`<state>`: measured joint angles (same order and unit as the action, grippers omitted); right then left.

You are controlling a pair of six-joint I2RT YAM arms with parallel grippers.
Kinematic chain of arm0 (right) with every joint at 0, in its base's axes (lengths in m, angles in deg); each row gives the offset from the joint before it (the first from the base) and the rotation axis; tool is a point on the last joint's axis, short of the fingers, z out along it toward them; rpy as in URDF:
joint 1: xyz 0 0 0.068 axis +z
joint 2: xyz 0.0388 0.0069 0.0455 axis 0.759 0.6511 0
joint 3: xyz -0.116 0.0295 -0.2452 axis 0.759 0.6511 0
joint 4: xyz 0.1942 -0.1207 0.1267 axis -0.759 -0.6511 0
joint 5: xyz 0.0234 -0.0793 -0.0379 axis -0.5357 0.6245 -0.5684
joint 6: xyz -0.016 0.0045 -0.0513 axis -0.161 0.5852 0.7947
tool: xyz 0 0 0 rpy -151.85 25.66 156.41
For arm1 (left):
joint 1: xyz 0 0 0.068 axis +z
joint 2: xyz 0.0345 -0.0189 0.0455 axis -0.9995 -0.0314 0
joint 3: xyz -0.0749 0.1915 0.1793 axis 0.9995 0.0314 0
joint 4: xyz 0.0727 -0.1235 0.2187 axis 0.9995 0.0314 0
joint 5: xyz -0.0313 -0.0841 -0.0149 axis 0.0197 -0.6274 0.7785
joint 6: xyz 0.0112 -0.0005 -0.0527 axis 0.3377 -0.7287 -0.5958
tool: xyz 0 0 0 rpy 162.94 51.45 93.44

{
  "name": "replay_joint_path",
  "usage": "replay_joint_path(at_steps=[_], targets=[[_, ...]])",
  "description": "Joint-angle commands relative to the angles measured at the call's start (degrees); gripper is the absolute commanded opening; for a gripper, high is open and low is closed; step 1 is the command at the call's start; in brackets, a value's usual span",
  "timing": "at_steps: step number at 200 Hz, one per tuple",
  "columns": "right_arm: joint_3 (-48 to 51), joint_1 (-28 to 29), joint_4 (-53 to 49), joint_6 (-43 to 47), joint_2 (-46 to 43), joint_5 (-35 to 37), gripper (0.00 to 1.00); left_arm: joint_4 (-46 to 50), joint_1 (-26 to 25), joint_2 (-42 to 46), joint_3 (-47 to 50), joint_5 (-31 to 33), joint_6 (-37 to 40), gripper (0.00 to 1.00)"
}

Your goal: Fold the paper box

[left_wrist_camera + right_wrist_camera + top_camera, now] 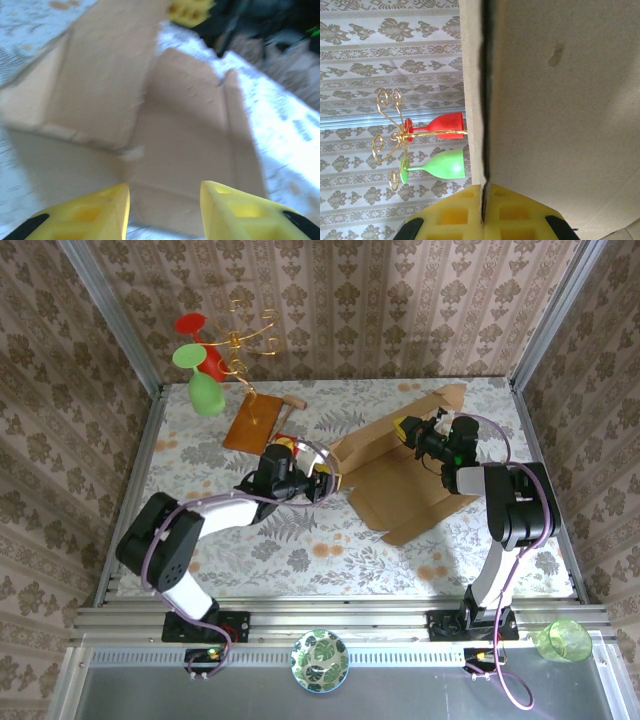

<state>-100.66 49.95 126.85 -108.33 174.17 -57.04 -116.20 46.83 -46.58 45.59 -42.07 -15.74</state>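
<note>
Right fingers (pixel 455 212) pinch a raised flap of the paper box (pixel 400 485), apparently to hold that wall upright while the rest of the half-folded sheet lies on the table (pixel 300 550), right of centre. Opposite, the left fingers (pixel 235 210) stand parted and empty just short of the box's edge, seemingly poised to lift or crease the next panel.

Matt, fibrous light-brown cardboard: paper box (pixel 400 490). Glossy orange-brown wood: board (pixel 250 422). Shiny gold metal wire: stand (pixel 238 339). Opaque plastic: green goblet (pixel 205 392). Smooth printed covering: table (pixel 300 550).
</note>
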Motion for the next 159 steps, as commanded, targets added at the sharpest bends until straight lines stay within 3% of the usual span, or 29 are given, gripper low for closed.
replay_joint_path(at_steps=[1, 36, 65, 87, 129, 159], targets=[[-0.6, 0.3, -3.9, -0.3, 0.4, 1.2, 0.00, -7.6, -7.1, 1.4, -0.6, 2.5, -10.9, 0.41], [-0.9, 0.4, -4.4, -0.3, 0.3, 1.4, 0.00, -15.8, -10.6, -7.7, -4.5, 3.9, -15.2, 0.41], [-0.4, 0.4, -4.2, -0.2, 0.2, 1.3, 0.00, -18.4, -10.3, -14.7, -6.6, 13.7, -13.7, 0.42], [-0.1, 0.3, -4.6, 0.0, -0.2, 1.3, 0.00, -15.2, -8.9, -17.8, -8.3, 20.0, -14.3, 0.42], [-0.3, 0.3, -5.8, 0.3, -0.4, 1.4, 0.00, -9.5, -7.6, -14.0, -3.4, 29.9, -14.1, 0.43], [-0.7, 0.3, -6.6, 0.4, -0.5, 1.8, 0.00, -7.6, -5.2, -11.6, 0.7, 30.9, -15.9, 0.44]])
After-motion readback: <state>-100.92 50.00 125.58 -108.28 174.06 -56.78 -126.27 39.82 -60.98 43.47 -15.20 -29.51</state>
